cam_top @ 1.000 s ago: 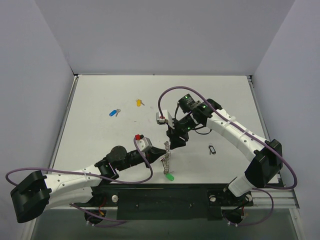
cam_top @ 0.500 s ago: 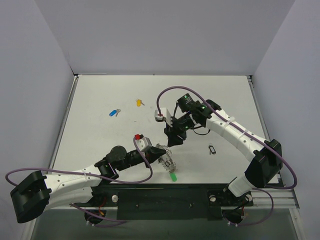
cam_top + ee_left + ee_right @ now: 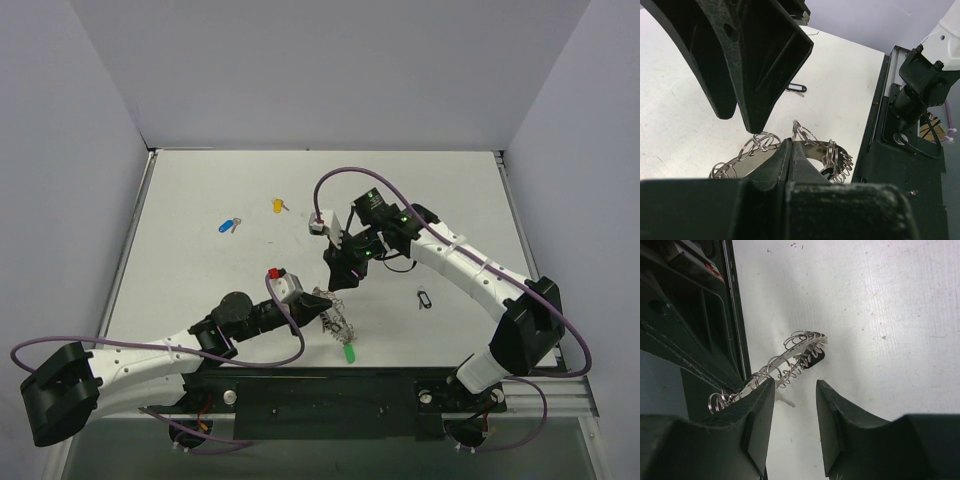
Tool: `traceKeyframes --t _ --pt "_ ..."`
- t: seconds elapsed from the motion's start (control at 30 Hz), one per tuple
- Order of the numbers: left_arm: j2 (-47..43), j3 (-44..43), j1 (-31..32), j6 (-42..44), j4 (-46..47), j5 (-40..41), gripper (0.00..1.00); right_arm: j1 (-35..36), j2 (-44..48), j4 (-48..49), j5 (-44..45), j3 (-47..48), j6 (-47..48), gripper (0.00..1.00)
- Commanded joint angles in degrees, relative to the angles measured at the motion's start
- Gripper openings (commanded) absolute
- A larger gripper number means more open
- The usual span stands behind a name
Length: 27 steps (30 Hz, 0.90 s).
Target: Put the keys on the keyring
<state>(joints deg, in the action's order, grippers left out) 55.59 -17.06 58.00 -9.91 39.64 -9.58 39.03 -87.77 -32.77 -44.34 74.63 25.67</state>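
My left gripper [image 3: 320, 308] [image 3: 790, 150] is shut on the keyring [image 3: 335, 318] [image 3: 812, 150], a curved metal band strung with several small wire rings. A green key [image 3: 348, 353] lies just past the ring's near end; whether it hangs from the ring I cannot tell. Further off on the table lie a blue key [image 3: 228, 225] and a yellow key [image 3: 277, 205]. My right gripper [image 3: 340, 275] [image 3: 795, 400] hovers open just behind the keyring [image 3: 790, 362]. Nothing sits between its fingers, and its left fingertip [image 3: 762, 405] is right beside the band.
A small black key [image 3: 424, 297] [image 3: 796, 88] lies on the white table to the right of both grippers. The table's near edge and black base rail [image 3: 330, 390] run just below the green key. Grey walls enclose the table [image 3: 450, 190] on the left, back and right.
The keyring has swung in the left gripper from nearly edge-on to tilted toward the right. The right gripper has drifted a little up and left, its jaws slightly narrower.
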Motion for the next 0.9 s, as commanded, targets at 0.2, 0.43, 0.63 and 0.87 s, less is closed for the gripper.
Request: traceKeyframes --t 0.2,0.43,0.63,0.87 --pt "-3.2 0.0 -1.0 -2.2 3.3 2.6 0.0 -3.2 2.3 -4.3 -6.5 -0.3 4.6 0.34" --pt "-4.0 0.7 -1.7 -3.7 3.8 3.9 0.0 -1.6 1.8 -7.9 -7.8 0.1 10.0 0.34" --pt "-4.2 1.0 -2.3 -4.6 4.0 4.3 0.0 -0.7 1.7 -10.7 -10.2 0.4 13.1 0.34" --pt "-4.4 1.4 -2.9 -5.4 4.2 4.5 0.0 -0.9 2.1 -16.2 -11.1 1.1 19.8 0.34"
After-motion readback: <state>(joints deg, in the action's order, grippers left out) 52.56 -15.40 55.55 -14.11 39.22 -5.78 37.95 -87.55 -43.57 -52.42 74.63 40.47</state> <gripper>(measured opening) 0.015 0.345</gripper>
